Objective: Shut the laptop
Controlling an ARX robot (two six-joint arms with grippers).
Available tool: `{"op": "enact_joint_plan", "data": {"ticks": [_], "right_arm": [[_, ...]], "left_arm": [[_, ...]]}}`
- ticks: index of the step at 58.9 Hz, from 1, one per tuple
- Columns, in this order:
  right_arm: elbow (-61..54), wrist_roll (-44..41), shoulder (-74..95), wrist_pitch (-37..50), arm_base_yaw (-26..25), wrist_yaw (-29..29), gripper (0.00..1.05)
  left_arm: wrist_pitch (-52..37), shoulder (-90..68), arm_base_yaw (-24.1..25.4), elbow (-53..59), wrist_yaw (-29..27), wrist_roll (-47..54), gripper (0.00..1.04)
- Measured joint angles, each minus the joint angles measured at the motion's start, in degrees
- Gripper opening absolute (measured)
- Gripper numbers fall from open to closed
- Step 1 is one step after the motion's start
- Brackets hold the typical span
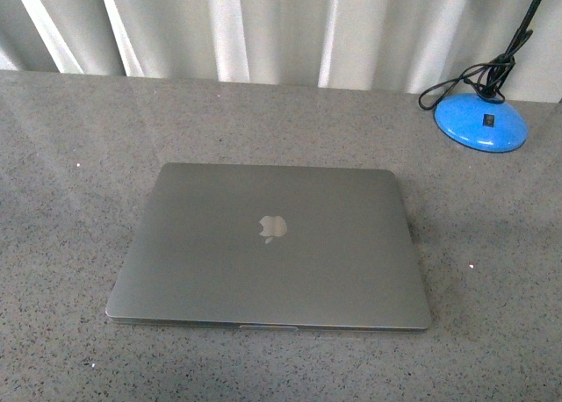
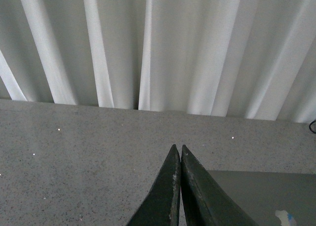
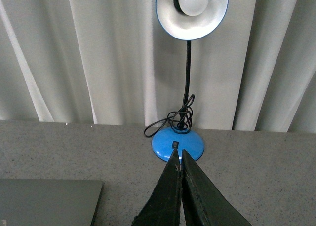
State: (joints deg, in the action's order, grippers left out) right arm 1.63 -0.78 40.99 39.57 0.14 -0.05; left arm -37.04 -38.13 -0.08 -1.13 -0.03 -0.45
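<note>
The laptop (image 1: 272, 244) lies flat on the grey speckled table with its lid down, the pale apple logo facing up. Neither arm shows in the front view. In the left wrist view my left gripper (image 2: 178, 148) is shut with nothing between its fingers, and a corner of the laptop (image 2: 261, 196) lies beside it. My right gripper (image 3: 179, 153) is shut and empty as well, held above the table with another corner of the laptop (image 3: 47, 201) off to one side.
A blue desk lamp base (image 1: 481, 121) with a coiled black cable stands at the back right of the table (image 1: 70, 139). The lamp (image 3: 191, 9) faces the right wrist camera. White curtains (image 1: 263, 25) hang behind the table's far edge.
</note>
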Motion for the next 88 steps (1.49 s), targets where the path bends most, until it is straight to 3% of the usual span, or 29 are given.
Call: {"op": "enact_joint_plan", "data": {"ticks": [32,67,74,77,88], "right_arm": [[-0.26,0.17,-19.21,-17.7,0.0,0.02,0.01],[-0.26,0.2,-30.21,-28.52,0.0,0.04,0.01],[-0.24,0.22,-33.9,-33.14,0.0,0.15,0.01],[-0.26,0.22,-38.71,-38.97,-0.02,0.09,0.01],[-0.26,0.24,-40.76,-39.54,-0.02,0.13,0.01]], "left_arm": [[17.05,18.29,0.0,0.04,0.02,0.0,0.04],[26.97,28.28,0.0,0.04,0.02,0.0,0.04],[36.5,36.37,0.0,0.04,0.02,0.0,0.04],[36.72,37.9,0.0,0.04,0.02,0.0,0.04],[37.0,37.9,0.0,0.04,0.0,0.0,0.04]]}}
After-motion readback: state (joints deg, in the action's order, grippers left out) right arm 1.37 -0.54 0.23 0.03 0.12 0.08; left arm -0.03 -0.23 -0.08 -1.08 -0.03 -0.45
